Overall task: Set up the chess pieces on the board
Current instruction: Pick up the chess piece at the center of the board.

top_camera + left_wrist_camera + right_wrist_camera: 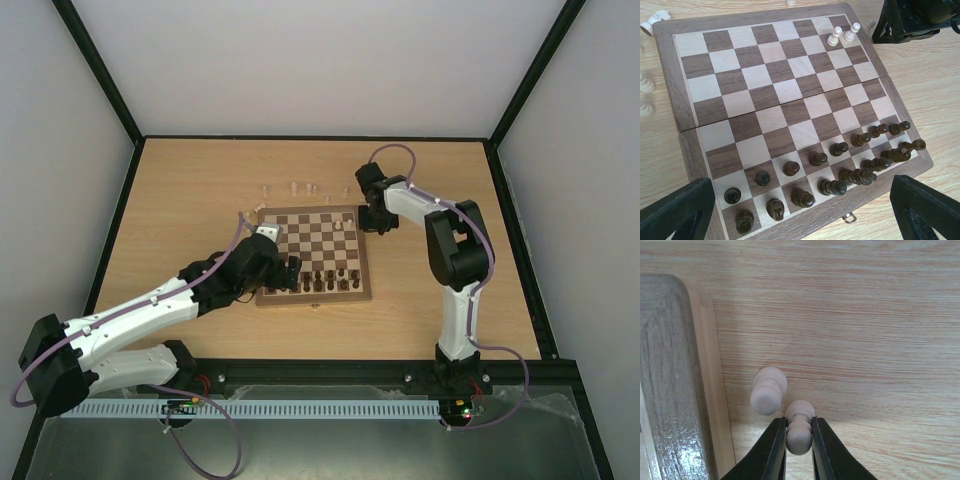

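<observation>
Risks noted at the grasp, off the right side of the board.

Item 1, right gripper: fingers pressed on both sides of a pale pawn on the table, just beyond the board's right border. We judge the hold to sit near the fingertips, so a slip on lifting could drop the pawn.

Item 2, second pale pawn: touching or nearly touching the held one. Any sideways drift in the lift could topple it.

Item 3, left gripper: jaws wide apart, holding nothing, above the dark pieces ranked on the two near rows. A dip could scatter them.

Item 4, two pale pieces at the board's far right corner. We think a low carry could clip them.
</observation>
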You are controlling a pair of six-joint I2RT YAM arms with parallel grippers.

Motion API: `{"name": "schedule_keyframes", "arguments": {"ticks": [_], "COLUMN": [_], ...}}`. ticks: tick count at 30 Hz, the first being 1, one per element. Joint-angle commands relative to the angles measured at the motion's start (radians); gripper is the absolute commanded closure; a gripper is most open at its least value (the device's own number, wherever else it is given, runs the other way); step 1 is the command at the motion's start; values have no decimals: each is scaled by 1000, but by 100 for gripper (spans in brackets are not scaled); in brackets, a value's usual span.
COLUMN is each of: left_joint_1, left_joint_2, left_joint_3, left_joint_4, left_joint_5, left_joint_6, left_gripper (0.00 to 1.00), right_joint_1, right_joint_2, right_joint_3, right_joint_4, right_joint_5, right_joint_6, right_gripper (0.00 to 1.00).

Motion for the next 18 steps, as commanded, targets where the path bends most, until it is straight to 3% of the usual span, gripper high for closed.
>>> {"name": "schedule_keyframes", "arguments": {"ticks": [1, 18], "left_joint_1": [9, 9], "left_joint_2": [-14, -26], "left_joint_3": [-3, -10], "left_joint_4": [-14, -16], "left_joint_5": [-15, -20], "left_joint_6": [-1, -8], "left_gripper": [1, 1], "right_joint_1": [-5, 19], "right_joint_2": [1, -159], "right_joint_3": [13, 22], "right_joint_4": [-17, -62], "right_joint_5": [16, -12], "right_joint_6": [4, 6], "right_gripper": [86, 90]}}
